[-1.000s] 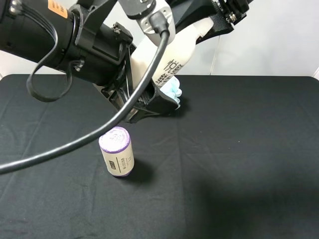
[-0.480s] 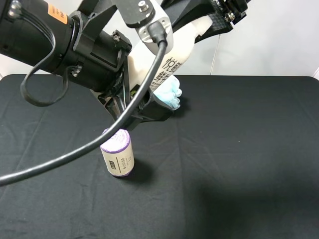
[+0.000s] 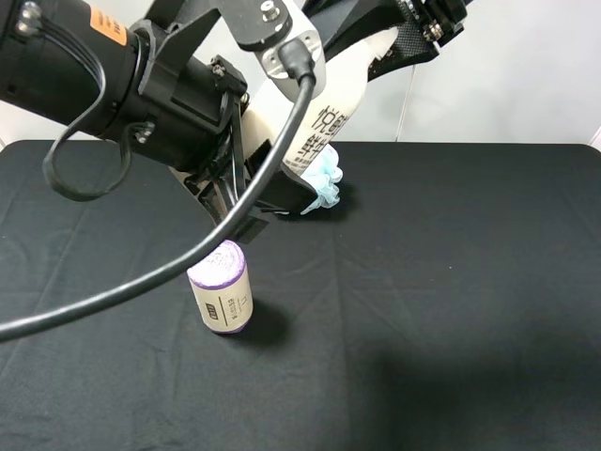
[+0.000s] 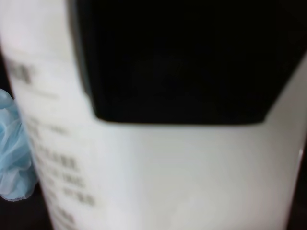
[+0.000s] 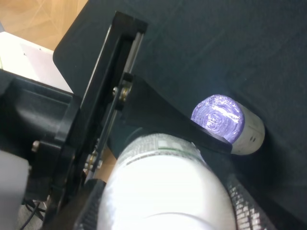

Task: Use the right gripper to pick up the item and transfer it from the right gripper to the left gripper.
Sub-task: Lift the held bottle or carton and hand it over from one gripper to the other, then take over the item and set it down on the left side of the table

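Note:
The item, a white bottle with dark print, hangs tilted in the air above the back of the black table. My right gripper is shut on its upper end at the top of the exterior view. My left gripper is shut on its lower end, one black finger pressed flat against the white body. In the right wrist view the item fills the foreground, with a left gripper finger lying across it.
A purple-topped cylinder roll stands on the cloth below the left arm, also seen from above as the roll. A blue-white bath pouf lies just behind the held bottle, its edge showing as the pouf.
The left gripper has closed onto the bottle's lower end and the left arm shifted slightly. The right gripper has kept its hold.

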Controlling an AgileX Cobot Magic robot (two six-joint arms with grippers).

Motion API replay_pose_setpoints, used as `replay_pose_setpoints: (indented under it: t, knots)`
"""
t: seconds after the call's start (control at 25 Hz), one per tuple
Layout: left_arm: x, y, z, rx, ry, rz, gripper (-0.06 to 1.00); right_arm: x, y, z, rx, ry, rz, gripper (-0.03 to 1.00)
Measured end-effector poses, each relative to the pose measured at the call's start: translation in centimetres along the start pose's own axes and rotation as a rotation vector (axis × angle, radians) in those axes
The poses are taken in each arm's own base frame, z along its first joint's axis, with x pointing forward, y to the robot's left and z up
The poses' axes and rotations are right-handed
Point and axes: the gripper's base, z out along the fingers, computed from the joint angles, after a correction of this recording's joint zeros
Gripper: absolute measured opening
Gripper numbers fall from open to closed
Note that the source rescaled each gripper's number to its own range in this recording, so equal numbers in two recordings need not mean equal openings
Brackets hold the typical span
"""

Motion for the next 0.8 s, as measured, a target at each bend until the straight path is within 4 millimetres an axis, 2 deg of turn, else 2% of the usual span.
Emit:
replay_pose_setpoints:
  t: [0.16,0.2,0.24,0.28,0.32,0.4,0.52,0.8]
  knots:
    - [0.0,0.0,0.0,0.0,0.0,0.0,0.03,0.0,-0.01,0.0,0.001,0.0,0.004,0.05]
    - [0.0,0.0,0.0,0.0,0.0,0.001,0.03,-0.01,0.01,0.0,-0.001,-0.002,0.014,0.14]
    - [0.06,-0.02,0.01,0.002,0.007,0.004,0.03,-0.12,-0.01,0.0,0.001,-0.014,0.026,0.4]
    - [0.19,-0.05,0.09,0.007,0.016,0.006,0.03,-0.21,-0.01,-0.05,0.004,-0.025,0.03,0.61]
    - [0.22,-0.07,0.09,0.008,0.02,0.008,0.03,-0.25,-0.14,-0.05,0.019,-0.03,0.026,0.76]
    - [0.23,-0.06,0.09,0.007,0.02,0.01,0.03,-0.27,-0.24,-0.05,0.03,-0.032,0.023,0.9]
    - [0.22,-0.05,0.09,0.006,0.019,0.011,0.03,-0.3,-0.33,-0.06,0.039,-0.035,0.02,0.97]
    - [0.24,-0.03,0.12,0.005,0.021,0.013,0.03,-0.53,-0.26,-0.34,0.054,-0.045,0.005,0.98]
